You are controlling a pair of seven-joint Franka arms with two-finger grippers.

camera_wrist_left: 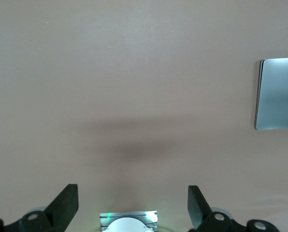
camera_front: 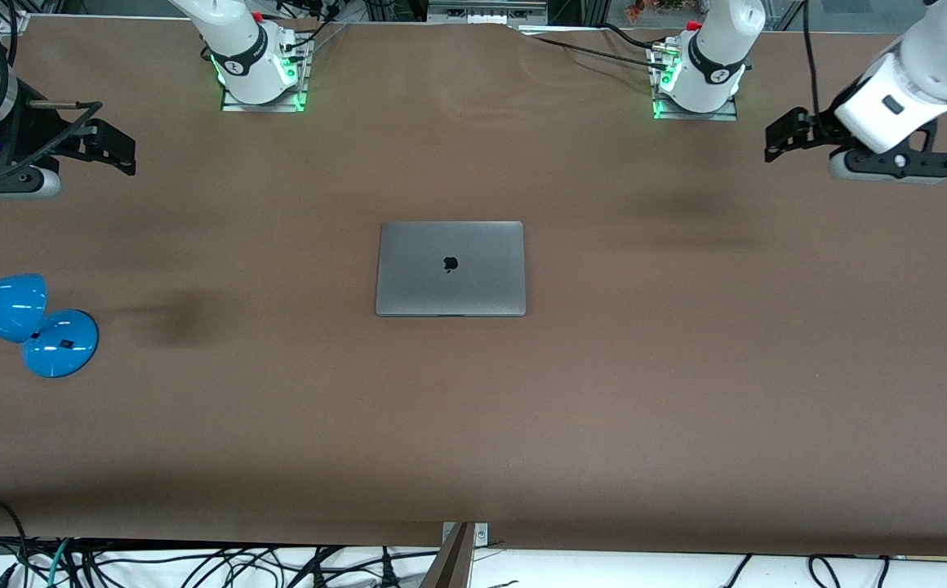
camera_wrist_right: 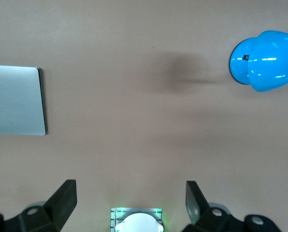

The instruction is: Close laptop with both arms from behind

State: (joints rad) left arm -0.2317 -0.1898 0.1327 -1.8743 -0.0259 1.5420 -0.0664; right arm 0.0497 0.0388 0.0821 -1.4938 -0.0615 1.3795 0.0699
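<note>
The slim space-grey metal laptop (camera_front: 451,268) lies flat in the middle of the brown table (camera_front: 686,392) with its lid fully down, the dark apple logo facing up. Nothing touches it. In the left wrist view only one edge and part of the grey lid (camera_wrist_left: 278,94) show at the border of the frame; in the right wrist view a larger part of the lid (camera_wrist_right: 16,100) shows, with a sliver of the logo at the very edge.

Both arms are drawn well away from the laptop, one toward each end of the table. The left arm's black two-finger gripper (camera_front: 777,139) hangs above the table toward the left arm's end, well apart from the laptop, and holds nothing. Its two black fingers (camera_wrist_left: 66,203) are spread wide, with bare table surface between them. The left arm's base (camera_front: 698,77), lit green, stands at the table's edge farthest from the front camera.

The right arm's black two-finger gripper (camera_front: 118,153) hangs above the table toward the right arm's end, equally far from the laptop, and is likewise empty. Its fingers (camera_wrist_right: 64,200) stand wide apart. The right arm's base (camera_front: 261,73) glows green too.

A glossy blue desk lamp with a round base (camera_front: 33,322) sits toward the right arm's end, nearer to the front camera than the right gripper, and also appears in the right wrist view (camera_wrist_right: 265,60).
</note>
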